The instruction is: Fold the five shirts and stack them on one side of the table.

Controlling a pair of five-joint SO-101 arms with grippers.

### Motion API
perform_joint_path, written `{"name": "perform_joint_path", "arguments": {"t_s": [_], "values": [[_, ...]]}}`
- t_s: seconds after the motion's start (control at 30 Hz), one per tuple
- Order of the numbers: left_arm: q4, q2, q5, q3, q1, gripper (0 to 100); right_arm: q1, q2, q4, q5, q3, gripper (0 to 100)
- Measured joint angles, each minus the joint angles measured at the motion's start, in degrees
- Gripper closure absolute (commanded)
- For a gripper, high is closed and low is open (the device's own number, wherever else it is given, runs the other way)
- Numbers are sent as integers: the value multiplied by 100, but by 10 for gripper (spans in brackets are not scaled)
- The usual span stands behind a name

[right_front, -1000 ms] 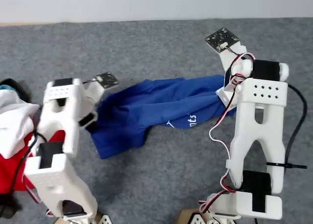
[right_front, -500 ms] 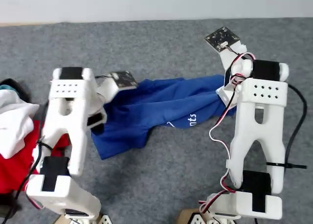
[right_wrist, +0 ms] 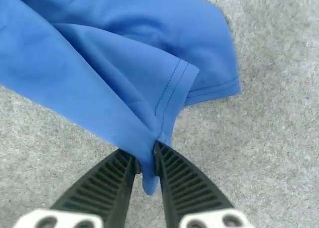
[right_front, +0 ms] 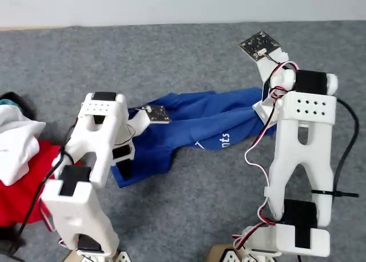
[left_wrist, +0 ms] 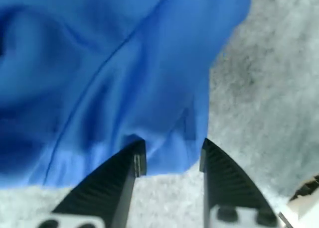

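A blue shirt (right_front: pixel 194 122) lies crumpled across the middle of the grey table, with white print near its front edge. My right gripper (right_front: pixel 264 110) holds the shirt's right end. In the right wrist view the right gripper (right_wrist: pixel 146 163) is shut on a folded hem of the blue shirt (right_wrist: pixel 99 54). My left gripper (right_front: pixel 123 161) hangs over the shirt's left end. The left wrist view shows the left gripper (left_wrist: pixel 170 158) open, its fingertips (left_wrist: pixel 135 158) straddling the lower edge of the blue shirt (left_wrist: pixel 99 63) close above the table.
A heap of shirts lies at the table's left edge, a red one (right_front: pixel 23 187) under a white one (right_front: pixel 14 147), with a dark and teal piece (right_front: pixel 11 102) behind. Bare grey felt (right_front: pixel 200 205) stretches in front of and behind the blue shirt.
My left arm has swung right, away from the heap and over the blue shirt's left end. The right arm and the shirt's right end have stayed put.
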Motion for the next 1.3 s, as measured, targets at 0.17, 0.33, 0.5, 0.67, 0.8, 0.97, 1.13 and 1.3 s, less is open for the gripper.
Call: {"name": "perform_joint_path", "arguments": {"t_s": [0.17, 0.33, 0.5, 0.67, 0.8, 0.97, 1.13, 1.3], "values": [[-53, 193, 0, -62, 0, 816, 0, 0, 0, 0, 0, 987], [123, 255, 0, -62, 0, 817, 0, 0, 0, 0, 0, 987], [360, 264, 0, -62, 0, 816, 0, 0, 0, 0, 0, 987], [202, 299, 9, -62, -88, 818, 0, 0, 0, 0, 0, 987], [88, 563, 396, -105, -9, 874, 0, 0, 0, 0, 0, 987], [193, 1011, 985, -519, 79, 991, 0, 0, 0, 0, 0, 987], [422, 1257, 1152, -835, 97, 995, 0, 0, 0, 0, 0, 987], [598, 1081, 1292, -897, 105, 995, 0, 0, 9, 0, -18, 987]]}}
